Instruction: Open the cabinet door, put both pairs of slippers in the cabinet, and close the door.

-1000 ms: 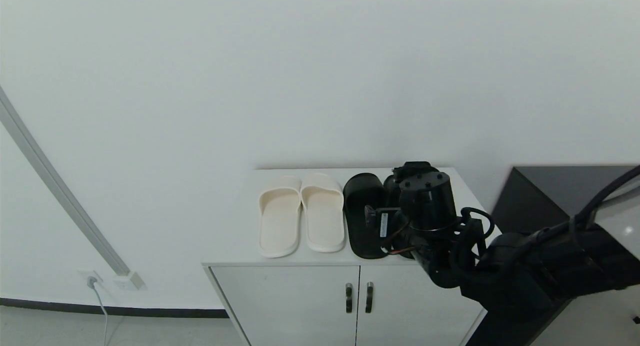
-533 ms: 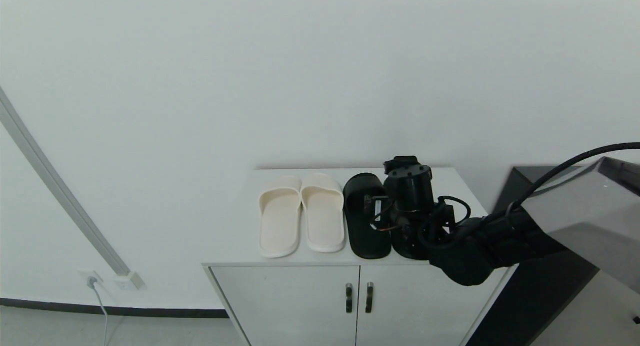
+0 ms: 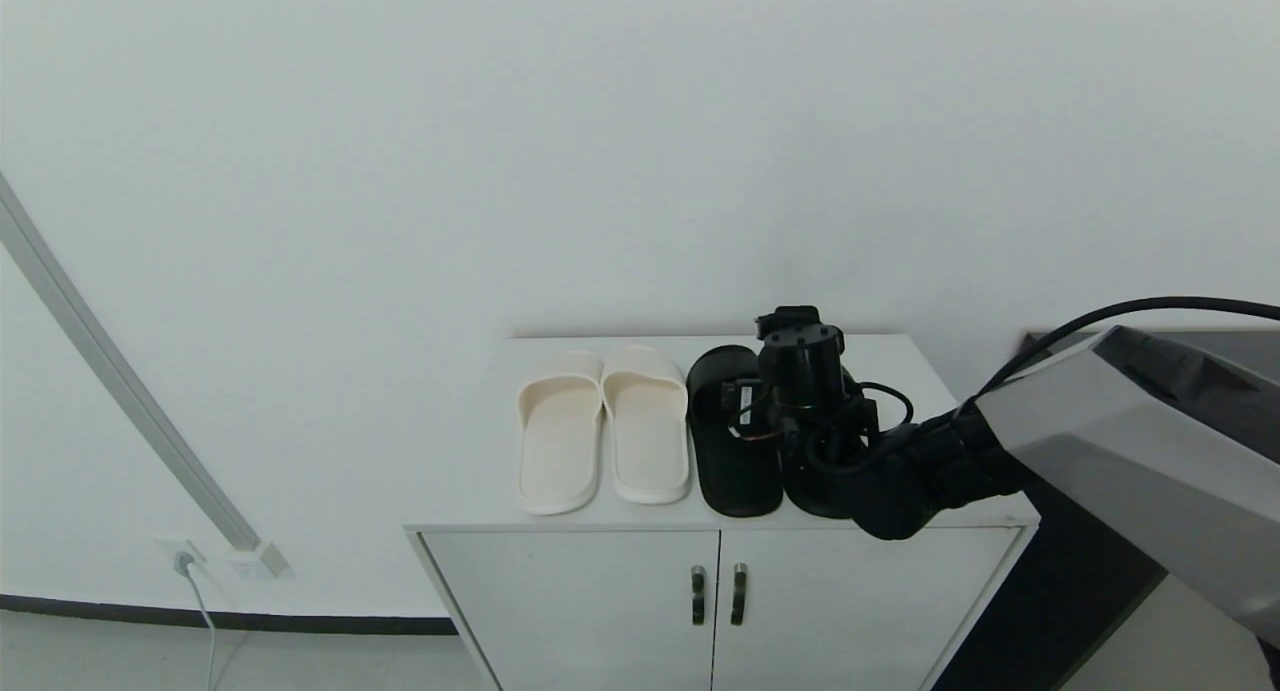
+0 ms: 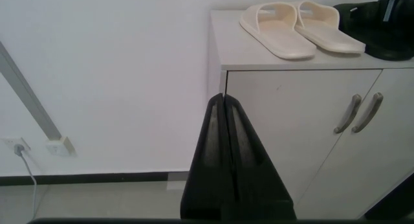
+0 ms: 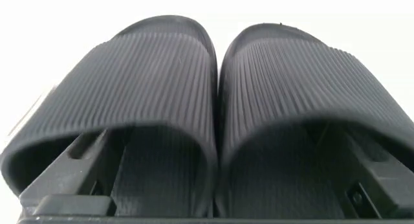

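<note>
The left gripper point(image 4: 224, 111), its smooth black jaws pressed together on nothing, hangs near the flat white cabinet point(image 3: 590, 596), whose doors are closed. On its top lie matte cream slippers point(image 3: 640, 431), then ribbed black slippers point(image 3: 735, 456). The right gripper point(image 5: 217, 182) has its jaws spread wide, one under each strap.

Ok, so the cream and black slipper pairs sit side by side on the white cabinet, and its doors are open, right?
Not open: both white cabinet doors are shut, as the head view shows. The cream rubber slippers and black ribbed slippers do sit side by side on top.
</note>
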Controlling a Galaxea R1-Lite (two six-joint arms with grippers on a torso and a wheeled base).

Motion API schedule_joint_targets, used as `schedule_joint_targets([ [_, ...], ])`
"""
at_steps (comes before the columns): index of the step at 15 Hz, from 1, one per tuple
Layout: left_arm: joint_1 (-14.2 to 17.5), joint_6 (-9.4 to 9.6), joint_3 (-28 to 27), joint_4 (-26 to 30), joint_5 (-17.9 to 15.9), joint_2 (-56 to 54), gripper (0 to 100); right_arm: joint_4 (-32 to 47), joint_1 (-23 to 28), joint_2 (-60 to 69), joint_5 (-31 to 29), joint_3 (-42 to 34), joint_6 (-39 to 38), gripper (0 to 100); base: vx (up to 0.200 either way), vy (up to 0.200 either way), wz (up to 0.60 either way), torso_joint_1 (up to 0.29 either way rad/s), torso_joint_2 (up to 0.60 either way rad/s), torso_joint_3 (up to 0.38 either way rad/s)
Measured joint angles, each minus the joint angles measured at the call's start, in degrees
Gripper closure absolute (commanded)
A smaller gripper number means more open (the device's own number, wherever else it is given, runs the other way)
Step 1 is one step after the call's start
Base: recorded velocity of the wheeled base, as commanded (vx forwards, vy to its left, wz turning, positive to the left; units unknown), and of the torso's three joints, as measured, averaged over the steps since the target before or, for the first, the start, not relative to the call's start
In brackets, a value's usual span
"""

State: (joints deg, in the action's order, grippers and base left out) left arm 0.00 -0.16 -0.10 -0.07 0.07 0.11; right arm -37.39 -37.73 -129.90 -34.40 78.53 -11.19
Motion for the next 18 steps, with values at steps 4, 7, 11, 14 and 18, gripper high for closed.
schedule_joint_targets([
  [4,0.0,-0.06,0.0,0.0,0.0,0.0,100,-0.8,0.1,-1.3,0.0,1.1,1.1,100,0.0,0.0,0.0,0.0,0.0,0.0],
  [7,0.0,-0.09,0.0,0.0,0.0,0.0,100,-1.5,0.1,-1.4,-0.1,1.0,1.1,100,0.0,0.0,0.0,0.0,0.0,0.0],
  [11,0.0,-0.09,0.0,0.0,0.0,0.0,100,-1.7,0.1,2.1,-0.1,-2.2,1.9,100,0.0,0.0,0.0,0.0,0.0,0.0],
  [14,0.0,-0.09,0.0,0.0,0.0,0.0,100,-3.6,-0.3,8.1,1.4,-10.4,2.2,100,0.0,0.0,0.0,0.0,0.0,0.0],
  [18,0.0,-0.09,0.0,0.0,0.0,0.0,100,-9.1,-1.9,17.9,9.4,-27.5,2.4,100,0.0,0.0,0.0,0.0,0.0,0.0],
])
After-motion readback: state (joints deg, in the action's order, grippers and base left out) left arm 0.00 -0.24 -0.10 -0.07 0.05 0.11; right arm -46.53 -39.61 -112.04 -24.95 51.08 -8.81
